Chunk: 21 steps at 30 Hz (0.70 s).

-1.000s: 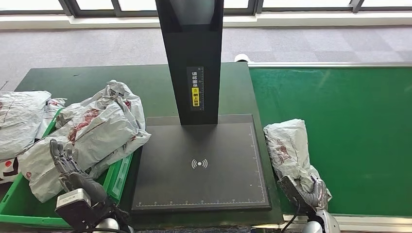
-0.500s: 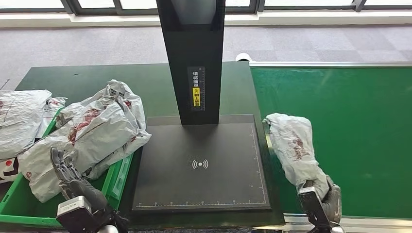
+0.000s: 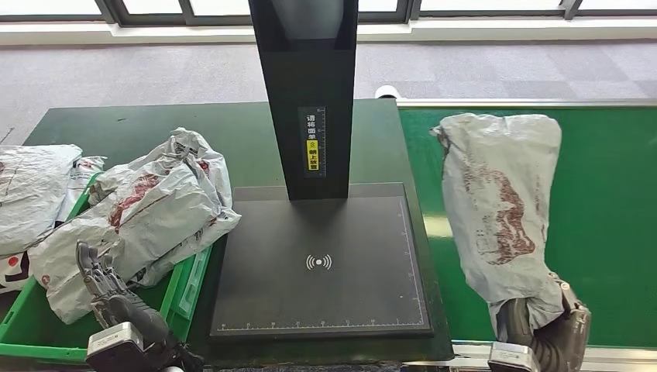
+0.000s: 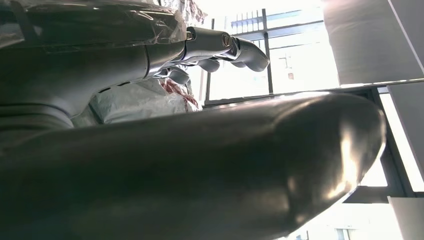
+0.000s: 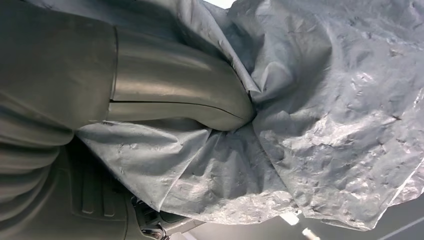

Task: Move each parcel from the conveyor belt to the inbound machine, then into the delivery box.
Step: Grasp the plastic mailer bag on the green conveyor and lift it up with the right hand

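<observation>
right hand [image 3: 546, 333] low by the conveyor belt [image 3: 604, 201] — parcel [image 3: 502, 201] upright in its grip

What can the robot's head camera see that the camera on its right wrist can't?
Only the head view shows the black inbound machine, the green conveyor belt, the green delivery box heaped with parcels, and the left hand. Only the right wrist view shows the thick grey thumb pressed into the wrinkled bag. Both show the right hand holding the grey parcel.
</observation>
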Tool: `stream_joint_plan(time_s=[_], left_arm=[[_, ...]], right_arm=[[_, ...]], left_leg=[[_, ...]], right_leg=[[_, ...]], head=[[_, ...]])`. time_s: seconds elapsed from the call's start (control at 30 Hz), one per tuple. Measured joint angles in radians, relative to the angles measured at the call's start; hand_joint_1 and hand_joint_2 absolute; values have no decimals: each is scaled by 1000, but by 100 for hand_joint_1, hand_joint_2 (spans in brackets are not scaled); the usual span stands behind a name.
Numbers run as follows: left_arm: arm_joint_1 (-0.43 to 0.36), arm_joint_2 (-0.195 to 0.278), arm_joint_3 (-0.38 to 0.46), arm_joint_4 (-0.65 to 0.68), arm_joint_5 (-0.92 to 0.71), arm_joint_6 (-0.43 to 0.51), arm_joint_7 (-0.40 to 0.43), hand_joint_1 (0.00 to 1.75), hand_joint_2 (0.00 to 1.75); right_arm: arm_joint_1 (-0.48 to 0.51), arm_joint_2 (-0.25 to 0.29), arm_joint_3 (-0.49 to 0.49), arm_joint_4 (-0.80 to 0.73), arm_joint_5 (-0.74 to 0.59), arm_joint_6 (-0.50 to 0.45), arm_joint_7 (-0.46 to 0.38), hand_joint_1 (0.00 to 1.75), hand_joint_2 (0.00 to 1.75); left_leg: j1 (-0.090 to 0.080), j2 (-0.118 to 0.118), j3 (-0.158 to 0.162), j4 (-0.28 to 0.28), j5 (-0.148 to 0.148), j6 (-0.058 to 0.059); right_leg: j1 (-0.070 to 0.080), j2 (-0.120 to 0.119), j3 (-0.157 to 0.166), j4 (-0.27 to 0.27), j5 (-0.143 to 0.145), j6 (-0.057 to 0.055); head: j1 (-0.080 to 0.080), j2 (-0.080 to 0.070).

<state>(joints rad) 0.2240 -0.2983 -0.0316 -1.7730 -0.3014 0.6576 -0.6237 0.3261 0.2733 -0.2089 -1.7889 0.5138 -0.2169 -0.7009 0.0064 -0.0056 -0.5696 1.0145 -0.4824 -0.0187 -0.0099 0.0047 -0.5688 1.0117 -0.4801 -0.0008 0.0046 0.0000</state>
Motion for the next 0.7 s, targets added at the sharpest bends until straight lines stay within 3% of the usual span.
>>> stream_joint_plan(time_s=[0.13, 0.27, 0.5, 0.7], left_arm=[[0, -1, 0, -1, -2, -13, 5, 0, 0], [-1, -2, 0, 2, -4, -13, 10, 0, 0], [-10, -1, 0, 22, -6, -15, 21, 0, 0], [-17, -1, 0, 43, -7, -16, 25, 0, 0]], right_arm=[[-20, -2, 72, 33, 15, 89, 18, 175, 175], [-85, -2, 117, 163, 19, 149, 43, 175, 175], [-152, -2, 178, 349, 47, 190, 76, 175, 175], [-164, -2, 216, 422, 55, 197, 80, 175, 175]], left_leg=[[0, 0, 1, 0, 0, 0], [0, 0, 6, 0, 1, -1], [0, 0, 6, 0, 2, -1], [0, 0, 6, 0, 1, -1]], right_leg=[[1, 0, 0, 0, 0, 0], [1, 0, 0, 0, 1, -1], [1, 0, 0, 0, 1, -1], [1, 0, -1, 0, 0, -1]], head=[[0, 0], [0, 0], [0, 0], [0, 0]])
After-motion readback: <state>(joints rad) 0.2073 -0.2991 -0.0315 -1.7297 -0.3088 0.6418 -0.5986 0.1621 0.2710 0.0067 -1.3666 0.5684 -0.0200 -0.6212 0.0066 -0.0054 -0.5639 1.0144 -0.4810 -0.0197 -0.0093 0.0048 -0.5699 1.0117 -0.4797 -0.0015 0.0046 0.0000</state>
